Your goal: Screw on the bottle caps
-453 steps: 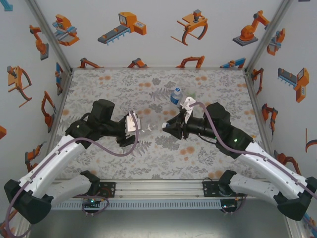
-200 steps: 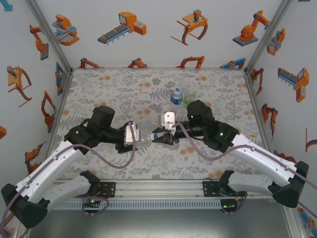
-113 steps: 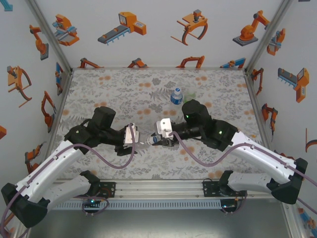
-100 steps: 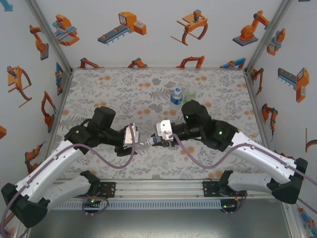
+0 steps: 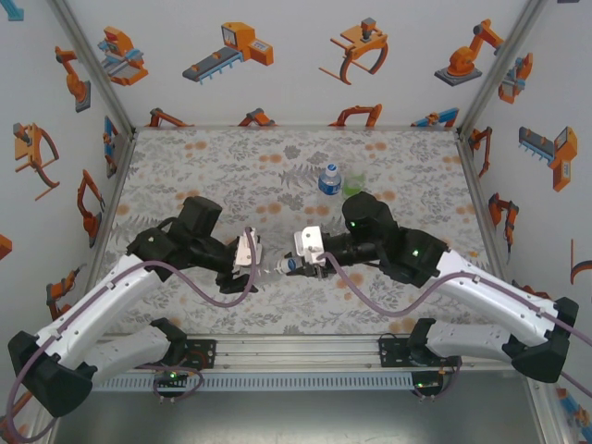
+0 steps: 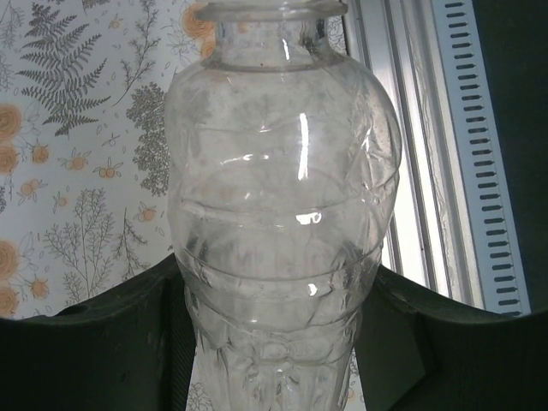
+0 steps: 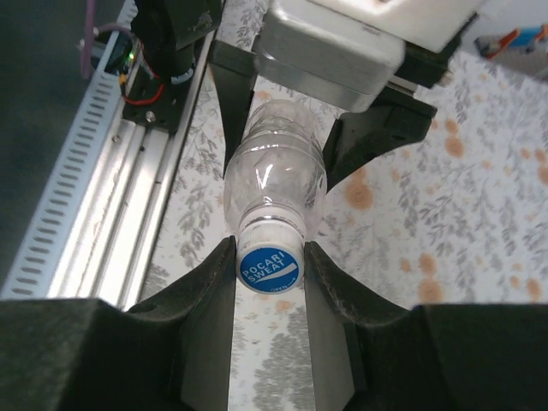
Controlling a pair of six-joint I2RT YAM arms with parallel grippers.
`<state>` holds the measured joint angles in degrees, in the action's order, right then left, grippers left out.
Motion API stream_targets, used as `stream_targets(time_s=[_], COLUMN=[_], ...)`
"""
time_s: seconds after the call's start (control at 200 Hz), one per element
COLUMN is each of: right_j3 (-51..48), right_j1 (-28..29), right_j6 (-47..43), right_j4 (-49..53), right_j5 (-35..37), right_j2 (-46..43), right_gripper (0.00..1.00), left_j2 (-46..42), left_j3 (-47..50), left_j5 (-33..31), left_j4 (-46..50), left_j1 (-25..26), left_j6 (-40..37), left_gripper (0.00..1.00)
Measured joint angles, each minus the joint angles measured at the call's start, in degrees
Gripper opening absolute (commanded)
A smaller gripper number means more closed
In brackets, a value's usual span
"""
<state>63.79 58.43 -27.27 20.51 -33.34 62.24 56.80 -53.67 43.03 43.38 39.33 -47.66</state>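
1. top view: over the near middle of the table (image 5: 185, 157), the left gripper (image 5: 256, 264) and right gripper (image 5: 292, 265) meet tip to tip. between them a clear bottle (image 5: 273, 267) is held off the surface, tilted with its neck end higher. its long axis runs along the near edge, with the base to the left and the neck to the right. a cap (image 5: 289, 265) sits at the neck end. a blue-label bottle (image 5: 329, 178) and a greenish bottle (image 5: 353, 182) stand upright, close together, towards the far middle.
2. left wrist view: the left gripper (image 6: 276, 270) has its jaws partly closed around the clear bottle's (image 6: 282, 223) ribbed lower body, neck pointing away. risk: the thin wall looks soft, so it may buckle or spin in the grip as the cap is turned.
3. right wrist view: the right gripper (image 7: 271, 257) has its jaws almost closed, pinching the cap (image 7: 271, 266), whose blue printed top faces the camera. the cap sits on the clear bottle's (image 7: 274, 184) neck, and how far it is threaded cannot be told. risk: if cap and neck are not in line, the thread could cross or the cap could slip from the fingers (image 7: 214, 282).
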Motion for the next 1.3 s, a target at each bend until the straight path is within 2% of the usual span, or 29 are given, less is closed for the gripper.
stream_targets(time_s=[0.27, 0.516, 0.726, 1.001, 1.297], right_j3=[0.0, 0.0, -2.1, -2.3, 1.0], right_j1=[-0.2, -3.2, -4.3, -4.2, -3.7], right_j6=[31.1, 65.4, 87.9, 97.8, 97.0], right_j4=[-2.8, -5.6, -5.1, -4.1, 0.9], right_j5=[7.5, 8.2, 12.0, 18.2, 24.3], right_j2=[2.4, 7.9, 8.7, 8.2, 9.6], right_gripper=[0.00, 0.00, 0.00, 0.00, 0.00], left_j2=[-1.9, -2.6, -2.7, -2.4, -1.5], left_j3=[1.4, 3.3, 4.0, 4.0, 4.0], left_j5=[-4.4, -9.0, -12.3, -14.3, -16.2], left_j4=[-0.5, -0.3, -0.3, -2.6, -4.6], left_j1=[0.0, -0.4, -0.5, -0.5, -0.4], left_j6=[0.8, 2.2, 3.8, 6.1, 7.9], left_gripper=[0.00, 0.00, 0.00, 0.00, 0.00])
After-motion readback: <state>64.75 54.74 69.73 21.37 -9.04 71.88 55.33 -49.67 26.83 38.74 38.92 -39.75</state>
